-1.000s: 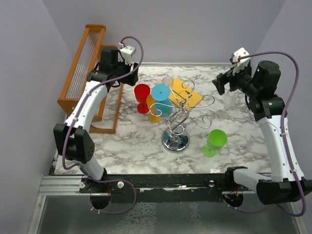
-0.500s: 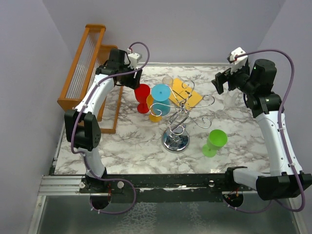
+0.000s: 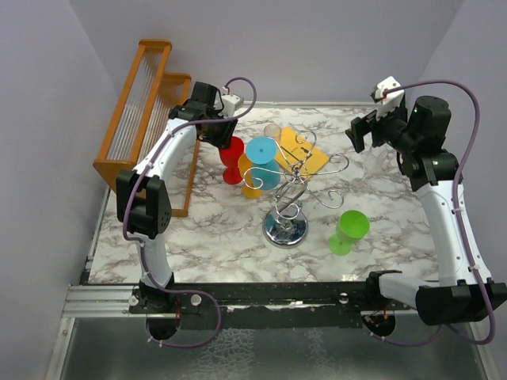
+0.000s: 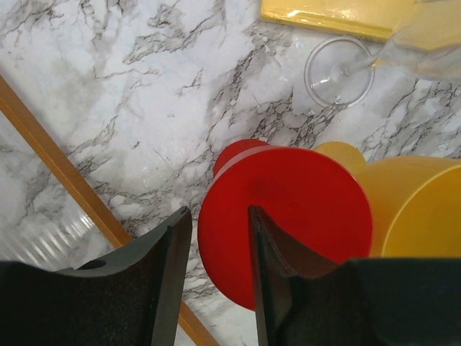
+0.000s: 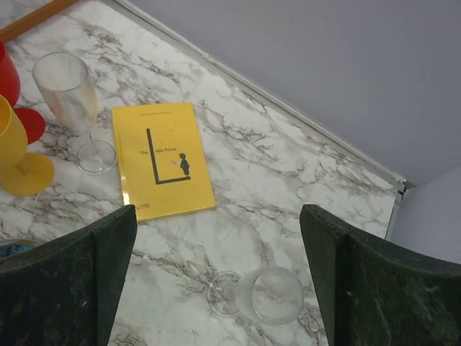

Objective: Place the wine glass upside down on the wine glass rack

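Left gripper [image 3: 223, 133] hovered directly over the red wine glass [image 3: 230, 150], fingers parted to a narrow gap and holding nothing. In its wrist view the gap sat over the bowl's 9 o'clock rim, with one finger [image 4: 171, 245] outside the wall and the other above the opening. Whether either finger touched the rim could not be told.

The red wine glass stood upright, stem vertical, foot on the marble. It seemed the piece being gone for, and the left arm was plainly the nearer one. The wine glass rack [image 3: 285, 229] stood at about 4 o'clock from this glass, near the table's middle, with its chrome arms curling out from the stem.

A yellow wine glass [image 4: 410, 209] stood tight against the red one's 3 o'clock side. A blue glass [image 3: 262, 152] sat foot-up between them and the rack, so the straight path to the wire arms looked crowded. The orange wooden rack [image 3: 139, 103] lay at 9 o'clock, close behind the left wrist.

Right gripper [image 3: 366, 134] hung wide apart and empty at the table's 2 o'clock corner. A clear glass [image 5: 263, 294] stood upright below it. A yellow book [image 5: 164, 162] and a standing clear flute [image 5: 68, 90] lay towards 10 o'clock in its wrist view. A green glass [image 3: 348, 229] stood at 3 o'clock of the rack's base.
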Motion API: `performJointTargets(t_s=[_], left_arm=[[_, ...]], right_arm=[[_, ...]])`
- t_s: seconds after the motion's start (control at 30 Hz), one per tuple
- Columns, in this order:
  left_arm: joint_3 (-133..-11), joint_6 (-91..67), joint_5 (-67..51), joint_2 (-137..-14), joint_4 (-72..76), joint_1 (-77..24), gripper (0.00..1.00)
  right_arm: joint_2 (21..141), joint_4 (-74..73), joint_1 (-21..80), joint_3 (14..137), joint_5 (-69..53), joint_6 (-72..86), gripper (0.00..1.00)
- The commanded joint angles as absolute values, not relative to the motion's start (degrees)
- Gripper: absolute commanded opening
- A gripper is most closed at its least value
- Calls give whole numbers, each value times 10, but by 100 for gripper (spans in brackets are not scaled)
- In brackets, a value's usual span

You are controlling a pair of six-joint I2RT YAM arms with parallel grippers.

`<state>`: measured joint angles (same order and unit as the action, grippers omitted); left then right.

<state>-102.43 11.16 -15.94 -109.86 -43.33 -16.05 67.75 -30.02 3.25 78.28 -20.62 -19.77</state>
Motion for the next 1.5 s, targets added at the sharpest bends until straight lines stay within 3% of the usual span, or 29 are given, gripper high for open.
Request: performJointTargets(t_s=[0.0,0.63,1.13,1.47], left_arm=[[-1053,134,-140,-1114,-449,-169,36],[-1161,222,-95,-1132,-508,-170,2],[-1150,236,-103,-1147,-508,-170,8],[-1164,243,-96,-1172,-516,-167,17]], right_arm=[[661,-305,29,782,-198,-197,95],[647,-293,29,772,-176,-203,95],[656,-292,29,770,-171,-204,95],[669,-288,29,770,-170,-206,95]])
